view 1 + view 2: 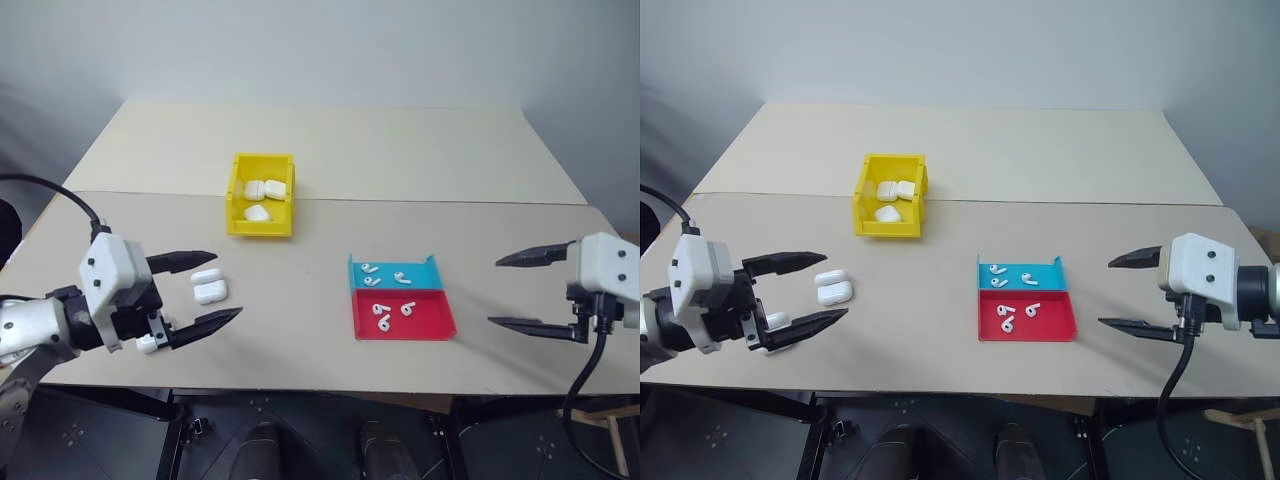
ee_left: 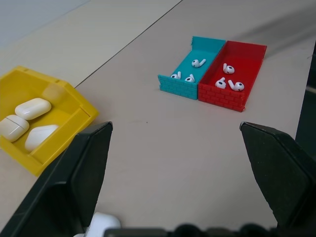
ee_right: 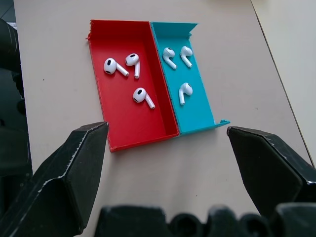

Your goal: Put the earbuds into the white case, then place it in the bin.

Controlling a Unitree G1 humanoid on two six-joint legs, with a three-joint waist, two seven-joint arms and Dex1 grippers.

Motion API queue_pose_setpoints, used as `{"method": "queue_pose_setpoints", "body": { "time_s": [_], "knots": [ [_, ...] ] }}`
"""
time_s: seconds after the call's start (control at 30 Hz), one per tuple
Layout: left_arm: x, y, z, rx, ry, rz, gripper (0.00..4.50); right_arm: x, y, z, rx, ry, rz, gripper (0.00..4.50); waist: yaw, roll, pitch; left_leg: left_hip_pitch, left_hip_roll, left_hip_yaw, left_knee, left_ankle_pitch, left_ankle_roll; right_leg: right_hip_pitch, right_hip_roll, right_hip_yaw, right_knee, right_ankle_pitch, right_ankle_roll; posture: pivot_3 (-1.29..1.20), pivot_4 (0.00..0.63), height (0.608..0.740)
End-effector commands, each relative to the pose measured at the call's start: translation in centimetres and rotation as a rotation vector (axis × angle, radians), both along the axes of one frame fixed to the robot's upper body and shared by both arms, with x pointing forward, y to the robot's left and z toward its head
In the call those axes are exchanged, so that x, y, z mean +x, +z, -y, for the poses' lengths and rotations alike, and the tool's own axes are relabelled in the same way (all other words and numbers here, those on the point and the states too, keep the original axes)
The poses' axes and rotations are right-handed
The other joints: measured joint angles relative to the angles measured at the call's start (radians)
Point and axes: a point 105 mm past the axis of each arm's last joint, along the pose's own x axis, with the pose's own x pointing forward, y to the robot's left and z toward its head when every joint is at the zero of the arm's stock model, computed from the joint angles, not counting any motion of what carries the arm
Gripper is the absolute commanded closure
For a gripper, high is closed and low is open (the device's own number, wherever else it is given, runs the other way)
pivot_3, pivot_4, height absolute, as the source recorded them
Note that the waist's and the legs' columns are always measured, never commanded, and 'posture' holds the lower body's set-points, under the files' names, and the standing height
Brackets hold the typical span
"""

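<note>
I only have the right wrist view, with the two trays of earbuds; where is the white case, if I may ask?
Observer: A white case lies on the table, by the fingertips of the open left gripper.
Operator: Thank you. And the bin?
Observer: The yellow bin stands farther back, beyond that case.
Operator: Is it empty?
Observer: No, three other cases lie inside it.
</note>
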Motion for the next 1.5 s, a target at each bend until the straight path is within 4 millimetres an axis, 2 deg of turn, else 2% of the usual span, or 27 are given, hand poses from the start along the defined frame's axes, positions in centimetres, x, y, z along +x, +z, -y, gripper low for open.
{"method": "queue_pose_setpoints", "body": {
  "time_s": [0.03, 0.4, 0.5, 0.67, 0.77, 0.9, 0.97, 1.03, 1.17, 1.3, 1.5],
  "knots": [
    [-0.5, 0.7, 0.3, 0.006, -0.017, 0.025, 0.0, 0.1, 0.8, -0.1, -0.012, 0.005, 0.031, 0.05, 0.0, 0.0, 0.0, 0.0, 0.0, 0.0, 0.0, 0.0, 0.0, 0.0, 0.0, 0.0, 0.0, 0.0, 0.0, 0.0, 0.15, 0.74],
    [-0.3, 0.6, 0.5, 0.05, 0.129, 0.047, 0.0, 0.6, 0.9, -0.2, -0.015, 0.006, 0.027, 0.05, -0.001, 0.0, 0.0, 0.0, 0.0, 0.0, 0.0, 0.0, 0.0, 0.0, 0.0, 0.0, 0.0, 0.0, 0.0, 0.0, 0.15, 0.74],
    [0.5, 0.6, 0.0, 0.068, 0.285, 0.036, 0.0, 1.0, 0.9, -0.2, -0.014, 0.013, 0.023, 0.05, -0.001, 0.0, 0.0, 0.0, 0.0, 0.0, 0.0, 0.0, 0.0, 0.0, 0.0, 0.0, 0.0, 0.0, 0.0, 0.0, 0.15, 0.74],
    [0.3, 0.2, -0.3, 0.086, 0.482, -0.003, 0.0, 2.2, 1.0, -0.4, -0.005, 0.001, 0.01, 0.05, -0.004, 0.0, 0.0, 0.0, 0.0, 0.0, 0.0, 0.0, 0.0, 0.0, 0.0, 0.0, 0.001, 0.0, 0.0, 0.0, 0.15, 0.74],
    [0.5, -0.7, -1.4, 0.202, 0.68, 0.01, 0.0, 2.6, 1.1, -0.8, 0.008, 0.009, -0.004, 0.05, -0.003, 0.0, 0.0, 0.0, 0.0, 0.0, 0.0, 0.0, 0.0, 0.0, 0.0, 0.001, 0.001, 0.0, 0.0, 0.0, 0.15, 0.74],
    [0.1, -2.1, -2.5, 0.162, 0.867, -0.055, 0.0, 2.9, 0.5, -1.1, -0.001, 0.03, -0.03, 0.05, -0.002, -0.001, 0.0, 0.002, 0.0, -0.001, 0.0, 0.0, 0.0, 0.001, 0.0, 0.001, 0.002, 0.0, 0.0, 0.0, 0.15, 0.74],
    [-0.5, -2.6, -2.6, 0.096, 0.966, -0.19, 0.0, 3.2, 0.2, -1.2, -0.005, 0.044, -0.045, 0.05, -0.004, -0.007, 0.0, 0.002, 0.0, -0.001, 0.0, 0.0, 0.0, 0.0, 0.0, 0.001, 0.003, 0.0, 0.0, 0.0, 0.15, 0.74],
    [-1.2, -2.9, -3.0, 0.063, 1.108, -0.31, 0.0, 3.6, -0.1, -1.3, -0.006, 0.049, -0.052, 0.05, -0.003, -0.008, -0.001, 0.003, 0.002, -0.003, 0.0, 0.0, 0.0, 0.0, -0.001, 0.001, 0.004, 0.0, -0.001, 0.0, 0.15, 0.74],
    [-1.6, -3.0, -3.4, -0.06, 1.352, -0.333, 0.0, 4.5, -0.5, -1.6, -0.001, 0.044, -0.062, 0.05, 0.002, -0.003, -0.001, 0.008, -0.002, 0.003, -0.001, 0.0, -0.001, 0.004, -0.006, 0.003, 0.003, 0.0, -0.002, 0.0, 0.15, 0.74],
    [-1.7, -2.8, -2.9, -0.199, 1.493, -0.366, 0.0, 4.6, -0.9, -1.6, -0.01, 0.048, -0.084, 0.05, 0.013, -0.002, -0.001, 0.011, -0.002, 0.003, -0.001, 0.0, -0.001, 0.01, -0.003, 0.001, -0.001, 0.0, -0.003, 0.0, 0.15, 0.74],
    [-2.1, -4.2, -2.8, -0.21, 1.545, -0.459, 0.0, 4.5, -1.3, -1.5, -0.013, 0.031, -0.092, 0.05, 0.021, -0.002, -0.001, 0.013, -0.001, 0.003, -0.002, 0.0, -0.002, 0.013, -0.002, 0.001, -0.003, 0.0, -0.003, 0.0, 0.15, 0.74]
  ]
}}
